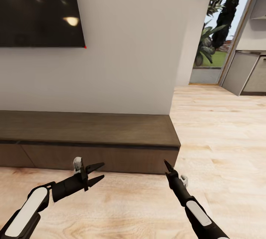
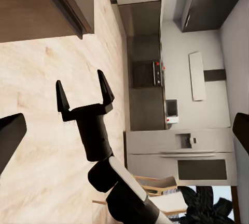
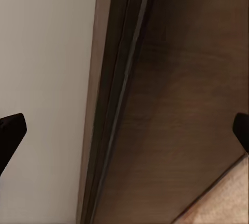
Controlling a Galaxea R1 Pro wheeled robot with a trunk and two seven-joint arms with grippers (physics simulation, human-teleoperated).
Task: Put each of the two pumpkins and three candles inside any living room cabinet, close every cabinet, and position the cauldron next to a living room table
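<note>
Pale wood floor (image 1: 218, 128) ahead of me, cabinet (image 1: 92, 139) at twelve o'clock, drawers shut, left end effector (image 1: 96, 173) and right end effector (image 1: 168, 167) both spread, empty, kitchen fridge (image 2: 181, 151) in my left wrist view, cabinet front close-up in my right.

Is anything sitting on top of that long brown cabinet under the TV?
No, the cabinet top is bare wood from end to end.
</note>
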